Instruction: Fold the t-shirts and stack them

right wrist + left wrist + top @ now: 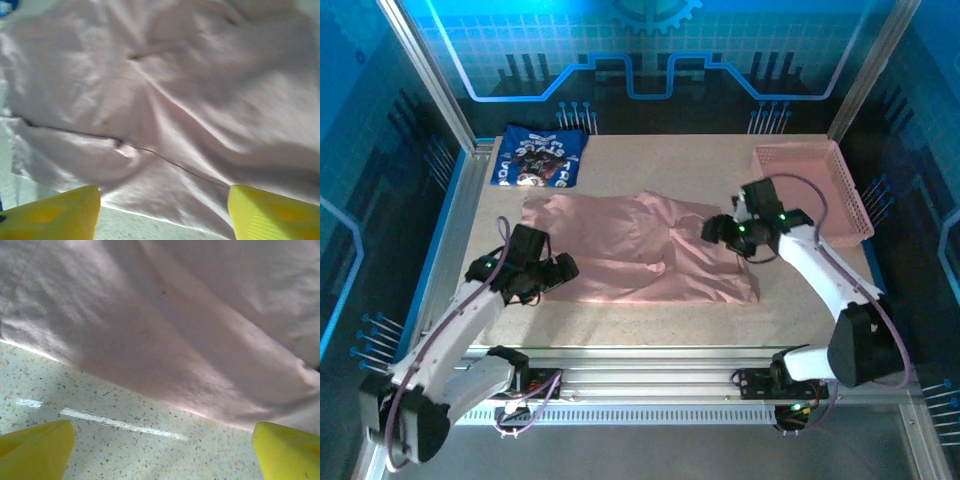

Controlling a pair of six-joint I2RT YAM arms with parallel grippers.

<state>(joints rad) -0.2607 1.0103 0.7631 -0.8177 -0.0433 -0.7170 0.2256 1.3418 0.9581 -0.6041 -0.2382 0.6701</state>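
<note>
**A:** Start nearest. How does the left gripper (558, 270) stand?

**B:** It's at about 8 o'clock on the speckled pale tabletop (620, 322). Its wrist camera shows the yellow fingers (35, 450) spread wide with bare tabletop between them. They grip nothing and sit just short of a cloth hem.

**A:** Whose hem?

**B:** The plain dusty pink cloth t-shirt (640, 255). It lies spread across the middle of the table, wrinkled, with soft creases and a fold running over its centre. Its near edge runs from roughly 7 to 5 o'clock.

**A:** And the right gripper (716, 232)?

**B:** It's at about 3 o'clock, over the right part of that pink shirt. Its fingers are also wide apart, with rumpled pink cloth and a thin seam below them, and nothing is pinched. I cannot tell whether the tips touch the fabric.

**A:** Any writing?

**B:** Only on the navy blue cloth t-shirt (538, 157) at 11 o'clock, in the far left corner. It's folded into a tidy rectangle and lies apart from the pink one. It has a white-and-red graphic print with lettering, too small to read.

**A:** Farthest right?

**B:** A rigid pink plastic lattice basket (820, 185) at about 2 o'clock, clear of both shirts.
</note>
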